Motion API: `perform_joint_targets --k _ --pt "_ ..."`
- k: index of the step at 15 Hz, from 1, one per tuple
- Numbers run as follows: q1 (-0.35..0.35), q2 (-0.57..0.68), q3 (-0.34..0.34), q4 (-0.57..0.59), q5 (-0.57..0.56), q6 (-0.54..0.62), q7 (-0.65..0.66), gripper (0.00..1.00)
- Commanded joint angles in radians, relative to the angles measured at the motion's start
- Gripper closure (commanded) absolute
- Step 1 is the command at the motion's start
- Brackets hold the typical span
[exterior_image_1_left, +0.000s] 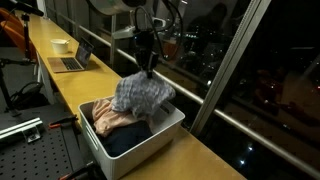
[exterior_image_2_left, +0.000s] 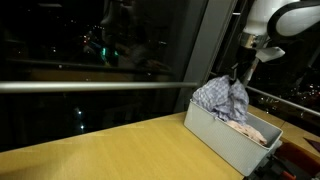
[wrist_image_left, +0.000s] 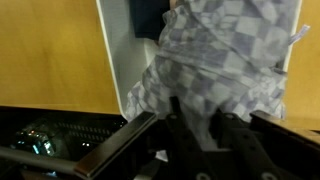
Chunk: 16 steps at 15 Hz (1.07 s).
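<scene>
One arm is at work, and its gripper (exterior_image_1_left: 149, 66) hangs directly over the far corner of a white bin (exterior_image_1_left: 132, 152) on the long wooden table (exterior_image_1_left: 205, 155). What matters is straight down: the checkered cloth (exterior_image_1_left: 140, 93) lies at six o'clock from the gripper, rising to a peak right under the fingers and spreading out below. Its long axis runs roughly nine to three as it hangs. Its lower folds rest on the clothes in the bin, a pinkish garment (exterior_image_1_left: 108, 118) among them, and lap over the rim near the window.

In the wrist view the gripper (wrist_image_left: 205, 125) has its jaws fairly narrow with a fold of the cloth (wrist_image_left: 220, 50) between them; the fabric fans away toward twelve and one o'clock, and the bin's white wall shows at eleven. Whether the fingers truly clamp that fold or merely flank it, I cannot tell.

Plenty is hard to read. The cloth covers the bin's rim on that side, so how much of it hangs outside is hidden. In an exterior view the gripper (exterior_image_2_left: 238, 72) is dark against the night window. A laptop (exterior_image_1_left: 72, 60) and a cup (exterior_image_1_left: 60, 45) sit close together, toward ten o'clock.
</scene>
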Motion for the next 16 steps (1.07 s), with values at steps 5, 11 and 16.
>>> perform_joint_targets --k 5,11,16 --pt "0.034 -0.025 0.009 -0.074 0.054 0.007 -0.018 0.09" --pt "0.098 0.0 0.044 -0.063 0.031 0.012 0.03 0.0" --pt "0.112 0.0 0.052 -0.065 0.026 0.011 0.05 0.0"
